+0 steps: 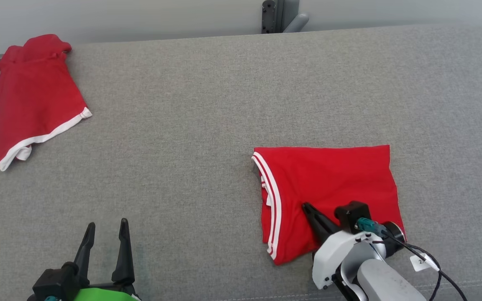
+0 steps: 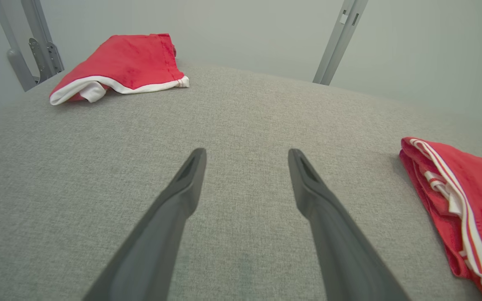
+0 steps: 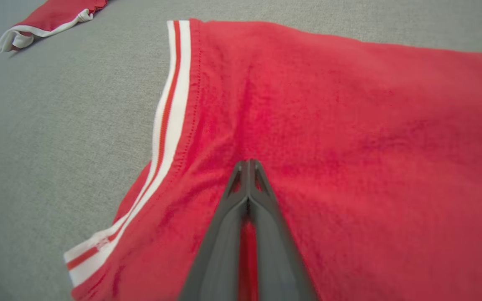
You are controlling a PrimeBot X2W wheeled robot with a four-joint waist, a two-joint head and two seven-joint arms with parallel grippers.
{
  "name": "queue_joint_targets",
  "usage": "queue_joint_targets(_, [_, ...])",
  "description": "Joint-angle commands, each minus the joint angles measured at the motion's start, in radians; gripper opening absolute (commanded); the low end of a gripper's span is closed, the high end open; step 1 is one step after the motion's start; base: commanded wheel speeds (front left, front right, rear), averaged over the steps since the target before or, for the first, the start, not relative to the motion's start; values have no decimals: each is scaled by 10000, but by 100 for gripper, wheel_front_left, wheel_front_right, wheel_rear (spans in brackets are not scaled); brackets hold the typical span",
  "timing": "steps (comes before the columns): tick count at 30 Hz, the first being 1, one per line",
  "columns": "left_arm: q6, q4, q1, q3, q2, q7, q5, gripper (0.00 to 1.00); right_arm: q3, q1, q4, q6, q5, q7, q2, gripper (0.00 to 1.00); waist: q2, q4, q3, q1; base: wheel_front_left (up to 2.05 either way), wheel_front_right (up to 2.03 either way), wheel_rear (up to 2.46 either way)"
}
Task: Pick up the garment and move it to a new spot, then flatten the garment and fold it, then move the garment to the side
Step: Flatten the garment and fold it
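There: the right gripper (image 3: 248, 162) sat shut and empty, pressing on the folded garment (image 3: 349, 125) under its tips, likely to smooth it; the left gripper (image 2: 247, 155) hung spread, empty, garment to its right.

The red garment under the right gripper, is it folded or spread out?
Folded: the red garment lies as a compact rectangle, and its striped trim shows several stacked layers.
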Motion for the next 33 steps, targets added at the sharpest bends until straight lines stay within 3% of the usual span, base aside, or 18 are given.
queue_joint_targets(1, [-68,40,-169,44,-37,-26,111,100,186,-206,160,-2,158,-81,-18,0,113,65,-9,0,0,0,0])
queue_joint_targets(18, [-200,263,-142,133,-145,-26,269,100,1948,-1900,1986,-2,1800,-265,-18,0,113,286,-183,0,0,0,0])
queue_joint_targets(27, [-227,246,-22,260,-239,-27,300,100,2729,-2282,1954,-2,2317,-528,-19,0,113,84,-380,0,0,0,0])
queue_joint_targets(33, [-174,119,288,426,-292,-27,328,100,2551,-2019,1436,-2,1944,-741,-22,1,113,-150,-753,0,0,0,0])
